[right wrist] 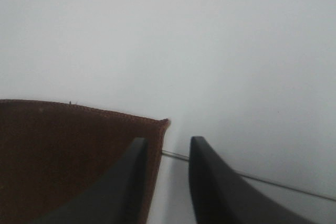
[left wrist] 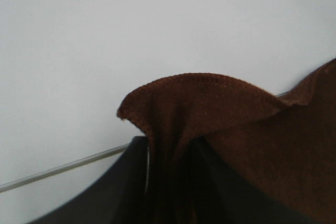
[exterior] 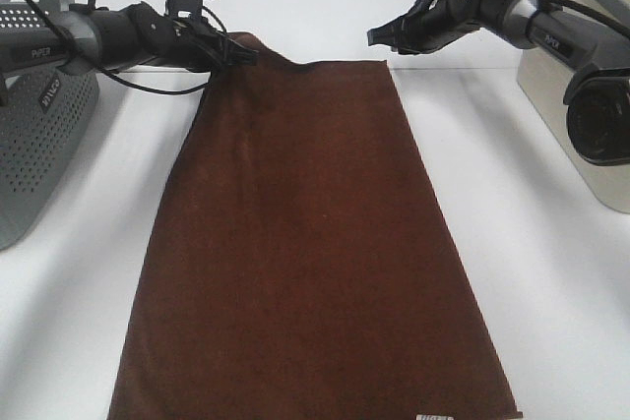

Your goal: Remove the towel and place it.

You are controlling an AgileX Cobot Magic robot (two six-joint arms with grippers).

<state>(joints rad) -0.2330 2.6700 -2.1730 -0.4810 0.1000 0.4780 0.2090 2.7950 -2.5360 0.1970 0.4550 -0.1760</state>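
Note:
The maroon towel (exterior: 305, 243) lies lengthwise on the white table (exterior: 551, 272), with a small white tag (exterior: 433, 417) at its near right corner. My left gripper (exterior: 236, 51) is shut on the towel's far left corner, which is lifted and bunched. In the left wrist view the cloth (left wrist: 210, 103) is pinched in the left gripper (left wrist: 168, 150). My right gripper (exterior: 379, 36) is open and empty, hovering just above the far right corner. In the right wrist view that corner (right wrist: 68, 145) lies just ahead of the right gripper (right wrist: 168, 153), not between its fingers.
A grey perforated basket (exterior: 39, 135) stands at the left edge of the table. A pale box (exterior: 581, 95) stands at the right edge. A thin seam line (right wrist: 262, 179) runs across the table behind the towel.

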